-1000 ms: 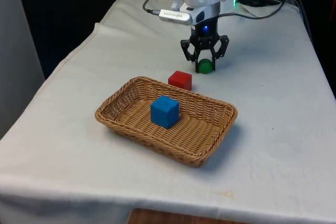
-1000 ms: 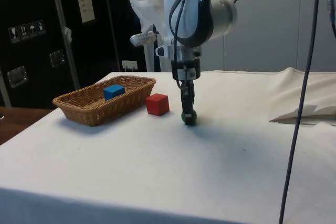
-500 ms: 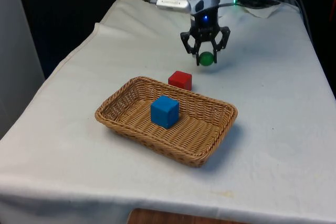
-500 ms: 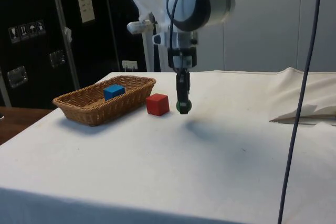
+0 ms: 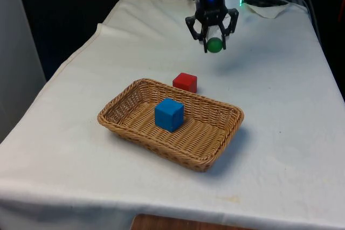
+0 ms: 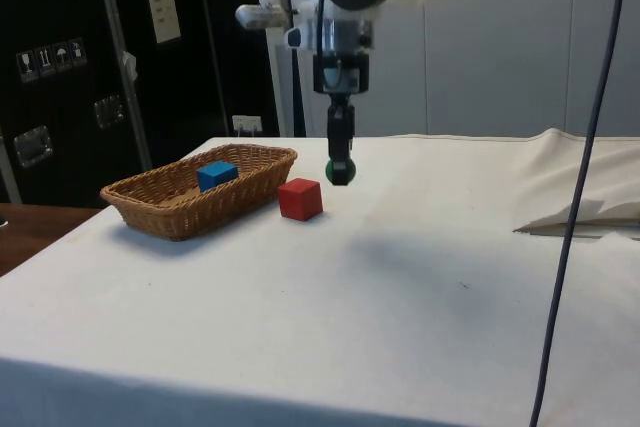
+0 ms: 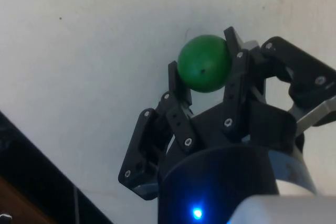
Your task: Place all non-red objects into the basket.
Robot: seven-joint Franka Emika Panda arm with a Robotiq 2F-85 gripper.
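And there's the hand [image 5: 214, 40], up in the air above the desk [image 5: 280, 106] with its two fingers clamped on the green ball [image 5: 215, 44], one on each side across the widest part, as the wrist view shows plainly. The ball [image 7: 204, 63] hangs well clear of the cloth, beyond the red cube [image 5: 185, 82] as seen from the front, and in the side view it sits above and just past that cube [image 6: 300, 198], on the side away from the basket [image 5: 135, 127]. The blue cube [image 5: 169, 114] lies inside the basket already, so by the look of things the ball is the last non-red piece to go in. Now, a ball like this looks small, light and hard (smooth too, I'd say), so a squeeze off its middle could let it squirt out; the grip across the widest part seems the right one. Once let go it will likely roll, so a low release over the basket floor, near the blue cube but not on it, would be the careful choice. The red cube stays on the desk.
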